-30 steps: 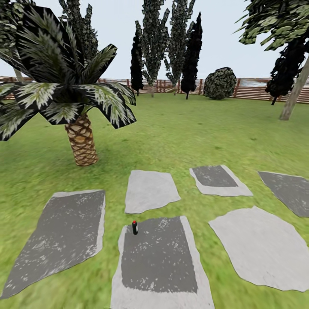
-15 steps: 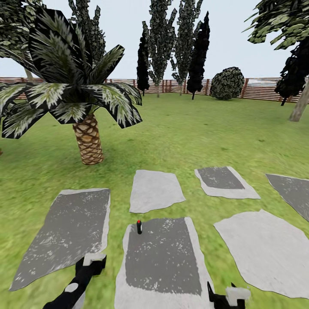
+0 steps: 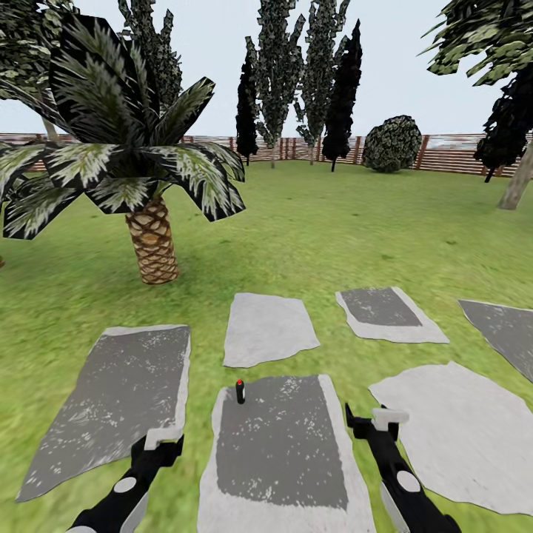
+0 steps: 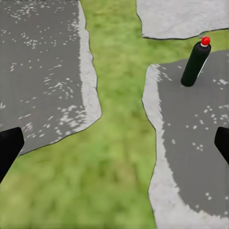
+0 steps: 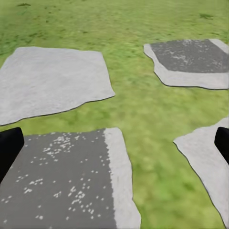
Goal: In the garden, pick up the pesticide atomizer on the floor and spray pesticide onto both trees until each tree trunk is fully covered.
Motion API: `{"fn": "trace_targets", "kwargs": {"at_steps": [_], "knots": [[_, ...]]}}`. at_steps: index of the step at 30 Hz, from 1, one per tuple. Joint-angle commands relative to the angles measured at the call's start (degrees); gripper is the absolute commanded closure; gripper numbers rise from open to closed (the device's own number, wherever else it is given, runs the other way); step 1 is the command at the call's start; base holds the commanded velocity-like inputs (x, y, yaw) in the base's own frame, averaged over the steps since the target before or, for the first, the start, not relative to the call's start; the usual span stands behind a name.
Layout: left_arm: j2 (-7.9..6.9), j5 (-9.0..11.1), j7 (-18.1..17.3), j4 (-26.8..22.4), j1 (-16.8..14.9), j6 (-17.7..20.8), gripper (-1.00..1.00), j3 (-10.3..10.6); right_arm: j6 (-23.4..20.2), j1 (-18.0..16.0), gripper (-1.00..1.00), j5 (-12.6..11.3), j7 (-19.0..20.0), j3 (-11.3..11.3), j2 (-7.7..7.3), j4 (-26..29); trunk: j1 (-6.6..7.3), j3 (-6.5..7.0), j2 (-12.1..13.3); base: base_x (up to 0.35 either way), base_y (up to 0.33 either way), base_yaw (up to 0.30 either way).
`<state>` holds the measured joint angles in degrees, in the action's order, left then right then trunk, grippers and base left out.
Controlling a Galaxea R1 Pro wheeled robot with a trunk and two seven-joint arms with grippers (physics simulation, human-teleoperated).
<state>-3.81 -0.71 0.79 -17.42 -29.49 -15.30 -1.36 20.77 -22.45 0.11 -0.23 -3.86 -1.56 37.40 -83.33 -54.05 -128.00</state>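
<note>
Nearest to the robot, both arms are now raised into the head view: the left gripper (image 3: 163,442) sits a little higher than 0.5 s ago, and the right gripper (image 3: 374,422) has come up much further over the edge of the near slab (image 3: 281,451). In each wrist view the 2 fingertips stand far apart at the edges, so both grippers are wide and hold nothing. The atomizer (image 3: 240,391), dark with a red cap, stands upright on the far left corner of this slab, not on the grass (image 3: 333,237), and nearer to the left gripper. The view itself has stopped shifting, but I judge the approach is not finished and I must still move closer. Further away stand the palm (image 3: 152,244) and the fence (image 3: 444,152); 1 pale trunk (image 3: 520,181) shows far right.
</note>
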Motion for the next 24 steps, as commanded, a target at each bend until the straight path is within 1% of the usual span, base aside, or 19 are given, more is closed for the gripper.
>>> {"fn": "trace_targets", "kwargs": {"at_steps": [1, 7, 24], "knots": [[0.01, 0.00, 0.00, 0.01, 0.05, -0.03, -1.00, 0.01, -0.01, -0.07, -1.00, 0.07, 0.05, 0.06, -0.04, -0.12, 0.00, 0.00, 0.00, 0.061, 0.000, 0.000], [0.10, 0.00, 0.00, 0.37, 0.13, -0.07, -1.00, 0.04, -0.02, -0.13, -1.00, 0.25, 0.31, 0.08, -0.25, -0.15, 0.00, 0.00, 0.00, 0.244, -0.017, 0.000], [0.12, 0.00, 0.00, 0.48, 0.14, -0.08, -1.00, 0.04, -0.03, -0.14, -1.00, 0.30, 0.32, 0.17, -0.28, -0.14, 0.00, 0.00, 0.00, 0.333, -0.017, 0.000]]}}
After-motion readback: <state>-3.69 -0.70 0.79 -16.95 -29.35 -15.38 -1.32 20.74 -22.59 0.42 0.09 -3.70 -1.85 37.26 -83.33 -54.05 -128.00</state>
